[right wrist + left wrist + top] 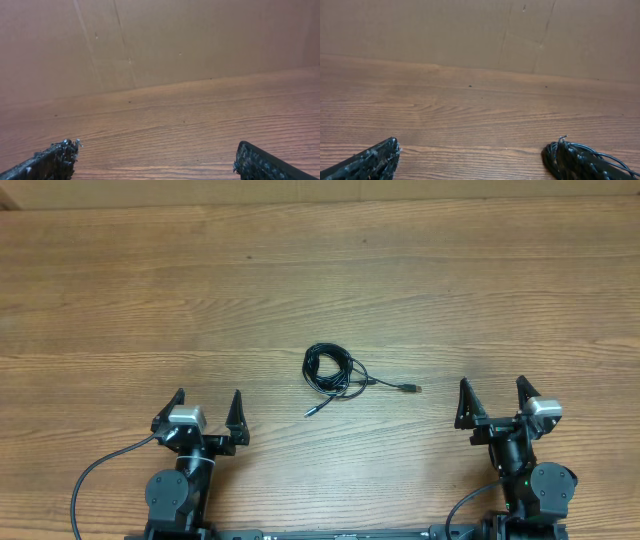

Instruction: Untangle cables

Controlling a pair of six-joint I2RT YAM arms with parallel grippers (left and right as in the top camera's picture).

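Note:
The cables (pixel 330 370) lie as one small coiled black bundle in the middle of the wooden table in the overhead view. One plug end (pixel 409 388) with a silvery tip trails to the right and another (pixel 311 411) to the lower left. My left gripper (pixel 208 408) is open and empty at the near left, well left of the bundle. My right gripper (pixel 493 395) is open and empty at the near right. The wrist views show open fingertips, left (pixel 472 155) and right (pixel 155 157), over wood. The cables are partly in view in the left one, at the lower right.
A brown cardboard wall (pixel 470 30) stands along the table's far edge and also shows in the right wrist view (pixel 175 40). Thicker black arm wires (pixel 95 475) curve beside the left arm base and by the right base (pixel 462 505).

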